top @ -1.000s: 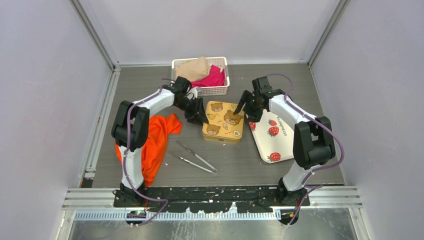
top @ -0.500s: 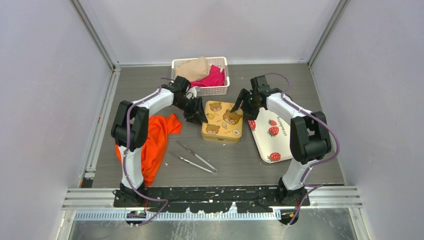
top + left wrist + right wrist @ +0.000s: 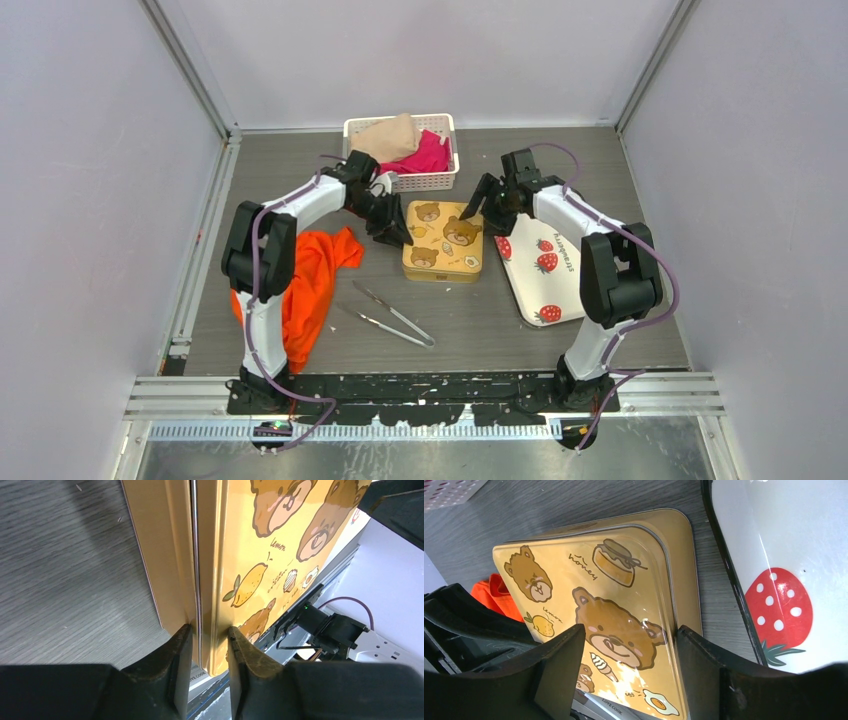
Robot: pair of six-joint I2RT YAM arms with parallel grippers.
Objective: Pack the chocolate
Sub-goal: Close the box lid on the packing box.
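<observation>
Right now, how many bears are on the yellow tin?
3 bears on the tin lid: one far left, a bigger one at the right, one near left. Its side edges are partly covered, so another could hide.

Grey wood-grain bench, five items on it.
Gold bear-print tin at centre; white strawberry tray just right of it; white basket behind the tin, at the far edge; orange cloth at left; metal tweezers in front, near the cloth.
</observation>
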